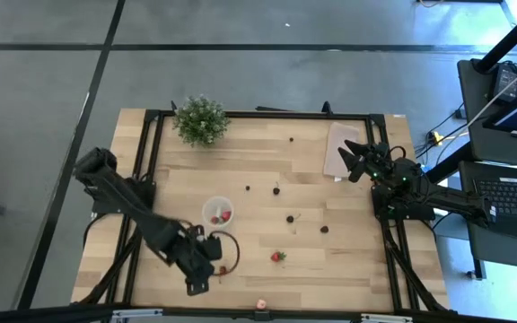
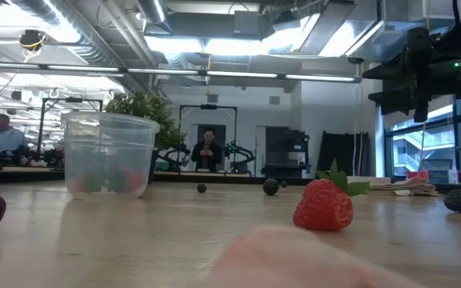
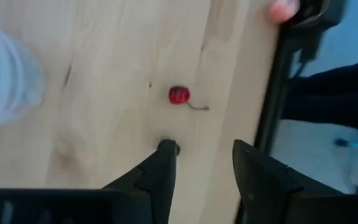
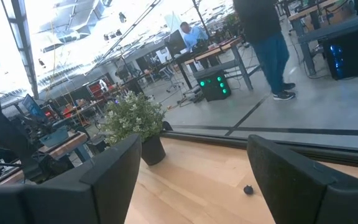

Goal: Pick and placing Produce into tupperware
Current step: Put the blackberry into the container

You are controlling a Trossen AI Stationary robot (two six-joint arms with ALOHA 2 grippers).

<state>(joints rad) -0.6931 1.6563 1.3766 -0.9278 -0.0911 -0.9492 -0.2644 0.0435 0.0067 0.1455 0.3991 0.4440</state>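
The left gripper [image 3: 201,149] hung over the near-left part of the desk [image 1: 330,260], and the small red cherry [image 3: 179,95] it seemed to be after lay just ahead of its tips, slightly off toward the side of the tupperware [image 1: 217,212], with its thin stem trailing the other way toward the desk's edge. The jaws stood partly open with nothing between them, both tips well above the wood; I judged a reach forward and down would bring the cherry into the gap. The tupperware sat close by, already holding a strawberry or two. A loose strawberry [image 1: 278,257] lay further along the desk, with dark berries [image 1: 291,218] scattered beyond it. The right gripper [image 1: 359,158] waited well apart at the far right, near the beige sheet [image 1: 339,146], jaws wide and empty, so the left arm was plainly the nearer one.
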